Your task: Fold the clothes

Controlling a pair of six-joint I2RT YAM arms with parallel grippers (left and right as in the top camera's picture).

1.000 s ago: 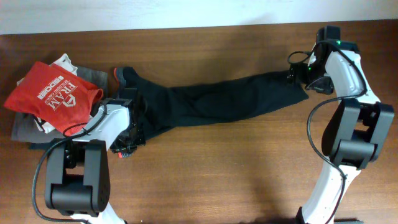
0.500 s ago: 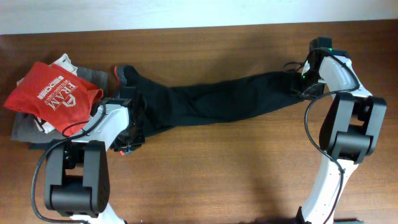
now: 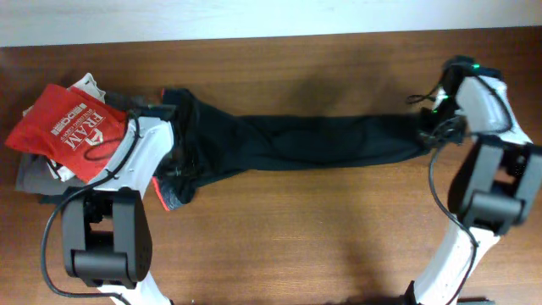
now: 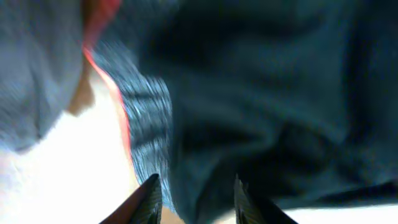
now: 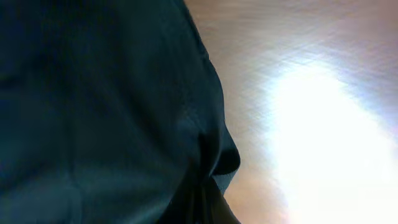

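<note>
The folding itself has begun, as far as I can see. The black leggings (image 3: 313,140) lie stretched in one long strip across the middle of the surface (image 3: 322,229), waist at the left of the frame and leg ends at the right, with one leg already folded over the other. It looks like only the lengthwise fold is made, so the other folds are left to do.

The right gripper (image 3: 429,135) is closed tight on the leg ends, and the cloth bunches into it at the bottom of the right wrist view. The left gripper (image 4: 197,200) sits over the waist end with its fingers partway apart. The grey waistband (image 4: 146,124) and dark cloth lie under it, and I see nothing pinched.

At the upper left a red T-shirt (image 3: 72,127) rests on a pile of grey clothes (image 3: 34,174), just beside the waist. That pile crowds the left arm. The waist end is also rumpled and probably needs flattening first.
</note>
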